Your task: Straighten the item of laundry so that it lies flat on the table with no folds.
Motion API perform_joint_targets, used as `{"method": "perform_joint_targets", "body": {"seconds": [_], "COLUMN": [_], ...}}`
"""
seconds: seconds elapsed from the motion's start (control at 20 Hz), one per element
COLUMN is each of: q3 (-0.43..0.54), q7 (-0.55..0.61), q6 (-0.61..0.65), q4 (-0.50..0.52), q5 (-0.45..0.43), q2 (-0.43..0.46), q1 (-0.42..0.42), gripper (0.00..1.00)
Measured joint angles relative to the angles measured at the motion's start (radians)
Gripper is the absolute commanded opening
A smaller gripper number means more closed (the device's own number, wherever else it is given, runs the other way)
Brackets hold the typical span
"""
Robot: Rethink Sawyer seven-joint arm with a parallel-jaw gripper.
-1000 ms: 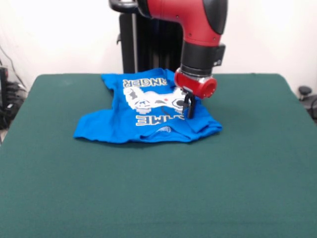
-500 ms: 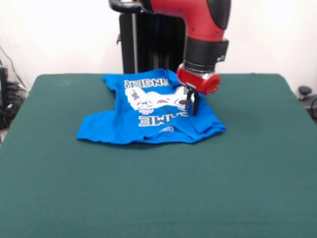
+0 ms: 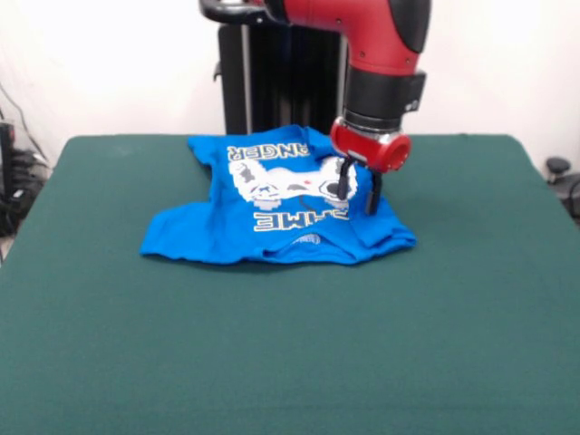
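You would have found the item of laundry (image 3: 272,204), a bright blue T-shirt, lying on the far middle part of the dark green table (image 3: 290,344), print upward. It was not flat: the cloth was bunched and folded along its right side and at the near right corner. The gripper (image 3: 359,190) stood over that right side, its two black fingers (image 3: 372,194) spread apart with a gap between them, tips at the cloth. No cloth was seen clamped between them.

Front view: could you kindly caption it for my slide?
Open gripper poised over rumpled blue T-shirt on green table.
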Motion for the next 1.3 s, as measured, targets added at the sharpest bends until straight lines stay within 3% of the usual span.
{"method": "perform_joint_targets", "body": {"seconds": [0.65,0.7,1.3], "q3": [0.002,0.002,0.006], "q7": [0.000,0.000,0.000], "q6": [-0.013,-0.019,-0.025], "q4": [0.000,0.000,-0.002], "q5": [0.000,0.000,0.000], "q2": [0.013,0.018,0.034], "q1": [-0.025,-0.025,-0.030], "gripper": [1.00,0.00,0.00]}}
